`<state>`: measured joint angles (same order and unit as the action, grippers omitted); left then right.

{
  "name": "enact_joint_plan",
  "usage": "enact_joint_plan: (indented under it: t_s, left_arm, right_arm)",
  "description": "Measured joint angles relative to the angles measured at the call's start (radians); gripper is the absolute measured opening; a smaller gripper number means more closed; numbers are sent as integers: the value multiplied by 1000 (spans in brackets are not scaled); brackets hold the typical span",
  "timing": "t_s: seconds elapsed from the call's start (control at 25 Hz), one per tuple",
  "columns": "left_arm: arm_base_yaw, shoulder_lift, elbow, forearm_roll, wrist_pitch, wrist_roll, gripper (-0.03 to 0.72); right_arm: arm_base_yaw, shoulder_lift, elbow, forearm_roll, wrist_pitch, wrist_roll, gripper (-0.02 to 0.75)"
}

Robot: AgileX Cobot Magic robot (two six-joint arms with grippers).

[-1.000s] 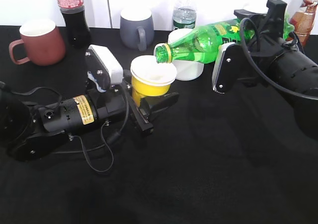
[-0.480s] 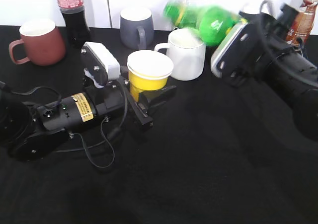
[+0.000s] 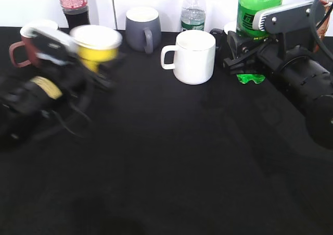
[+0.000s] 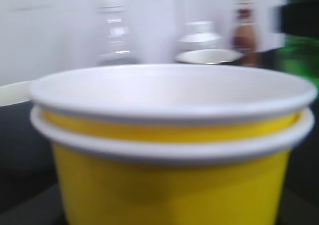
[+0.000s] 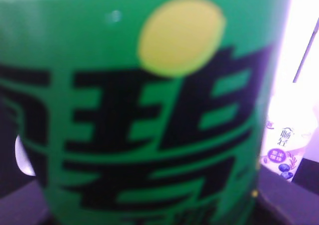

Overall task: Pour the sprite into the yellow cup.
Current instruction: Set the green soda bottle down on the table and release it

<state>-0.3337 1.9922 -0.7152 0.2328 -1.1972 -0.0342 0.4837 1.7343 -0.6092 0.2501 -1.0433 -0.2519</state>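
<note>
While both arms carry their loads, each reads as follows.
Left gripper (image 3: 99, 71): blurred in the exterior view; its fingers cannot be made out, but it appears closed around the yellow cup (image 3: 97, 45), which sits at its tip.
Right gripper (image 3: 240, 50): its dark fingers are clamped on the lower body of the sprite (image 3: 258, 3), which stands upright.
Yellow cup position: at the back left of the black table (image 3: 171, 157), to the right of the red mug (image 3: 23, 39) and near the cola bottle (image 3: 73, 3); it is lifted off the table.
Sprite position: at the back right, right of the white mug (image 3: 192, 57), its top out of frame.
Left wrist view only: the yellow cup (image 4: 172, 150) fills the frame, showing two stacked white rims.
Right wrist view only: the sprite (image 5: 144, 105) label fills the frame, with dark characters and a yellow dot; a small white carton (image 5: 285, 152) stands behind on the right.
Exterior view only: grey mug (image 3: 142, 29) and water bottle (image 3: 193, 11) along the back.
Left arm pose: raised above the table, reaching in from the left edge.
Right arm pose: reaching in from the right, wrist level.
</note>
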Motion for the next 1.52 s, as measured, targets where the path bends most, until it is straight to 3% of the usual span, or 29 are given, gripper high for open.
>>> enact_joint_plan:
  t_s: [0.16,0.48,0.88,1.0,1.12,1.32,1.44,1.52]
  left_arm:
    - [99,72,-110,-1,-1,3,482]
    - [99,298,-401,72,-1,-49,482]
    - [92,352,-459,91,125,-107,501]
    - [92,357,-456,94,143,-127,579]
    - [92,329,-399,89,138,-131,602]
    - [93,161,-133,36,180,-132,599]
    - [93,-51,76,37,207,-132,594]
    - [93,-213,146,38,340,-132,594]
  right_arm:
    - [0,1,0,0,0,15,459]
    - [0,1,0,12,0,21,459]
    - [0,1,0,21,0,21,459]
    - [0,1,0,23,0,21,459]
    - [0,1,0,24,0,21,459]
    - [-17,1,0,98,0,49,459]
    - [-159,1,0,82,13,154,459]
    - [-277,1,0,22,34,192,459]
